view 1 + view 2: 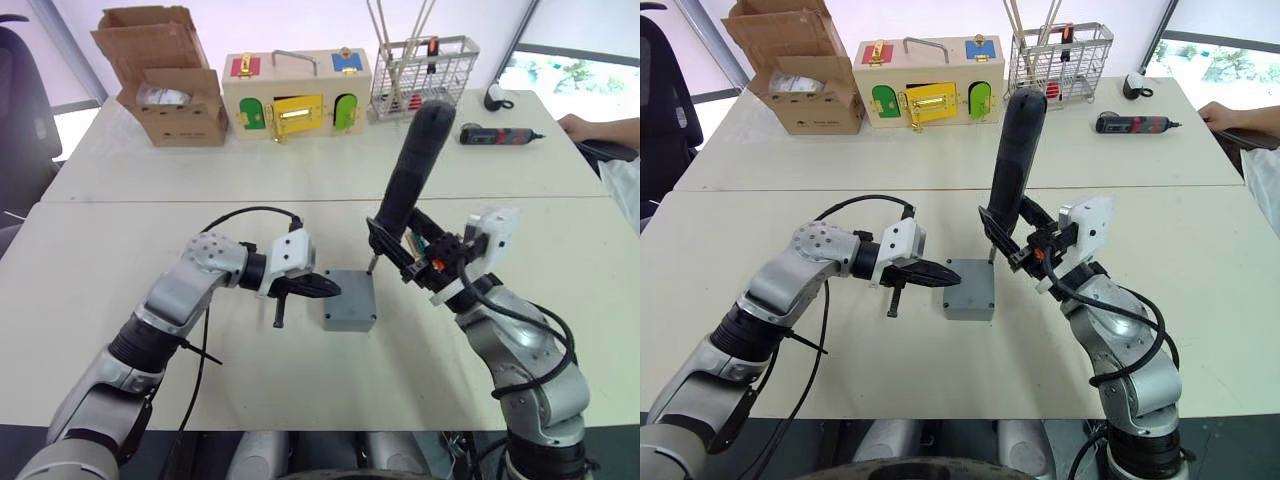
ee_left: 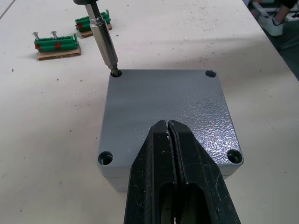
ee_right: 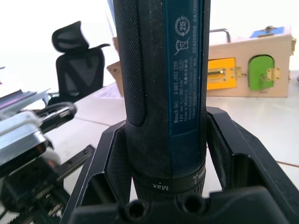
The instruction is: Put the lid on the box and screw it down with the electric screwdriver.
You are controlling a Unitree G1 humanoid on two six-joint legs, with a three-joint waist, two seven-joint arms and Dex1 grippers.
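I see the table (image 1: 120, 360) filling most of the head view. At the top left of it stands an open cardboard box (image 1: 165, 75), and just right of that the wooden box with coloured doors (image 1: 297, 95), then a wire basket (image 1: 424, 72) at top centre-right.

My right gripper (image 1: 1025, 240), right of centre, is clamped around the electric screwdriver (image 1: 412, 170), which leans up and to the right from the middle of the frame. Its metal bit (image 2: 103, 39) comes down into the corner screw hole at the upper left of the lid in the left wrist view.

My left gripper (image 1: 318, 288), left of centre, has its fingers (image 2: 187, 172) pressed together with nothing between them, their tips hanging just above the lid (image 2: 168, 105).

The lid sits on the box (image 1: 349, 300) in the centre of the frame.

A smaller black-and-red screwdriver (image 1: 497, 134) lies at the upper right, and two green terminal blocks (image 2: 56, 43) lie at the upper left of the left wrist view.
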